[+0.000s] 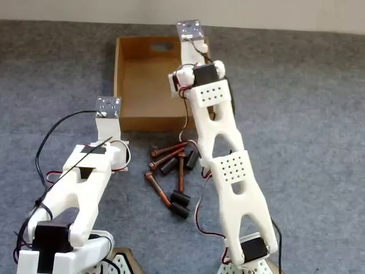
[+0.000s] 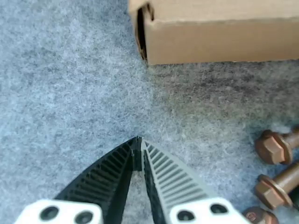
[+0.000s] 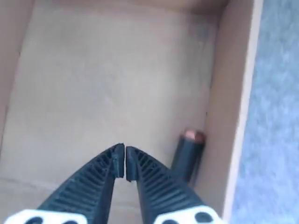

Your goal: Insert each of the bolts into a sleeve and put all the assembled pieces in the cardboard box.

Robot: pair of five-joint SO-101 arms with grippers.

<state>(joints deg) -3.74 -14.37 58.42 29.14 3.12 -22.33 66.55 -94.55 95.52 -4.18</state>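
Grey carpet (image 1: 308,114) covers the table in front of you. The cardboard box (image 1: 117,80) sits at the far side with its top open. Your right arm (image 1: 219,131) stretches out over the box. Your right gripper (image 3: 124,156) hangs above the box floor, its jaws pressed together at the tips with nothing between them. Just beside it, one assembled piece (image 3: 186,158) rests against the side wall of the box. It is a black sleeve with the coppery end of a bolt (image 3: 193,136) showing at its top.

Your left gripper (image 2: 139,145) is over bare carpet, near a corner of the box on the side that faces you. Its jaws meet tip to tip and hold nothing. Off to one side of it you can see the hexagonal heads of loose bolts (image 2: 272,147) lying on the carpet.

From above, the loose bolts and several black sleeves (image 1: 180,198) lie together in a heap on the carpet, just in front of the box and between your left arm (image 1: 80,182) and your right arm. You cannot tell from here whether any sleeve in that heap already has a bolt in it.
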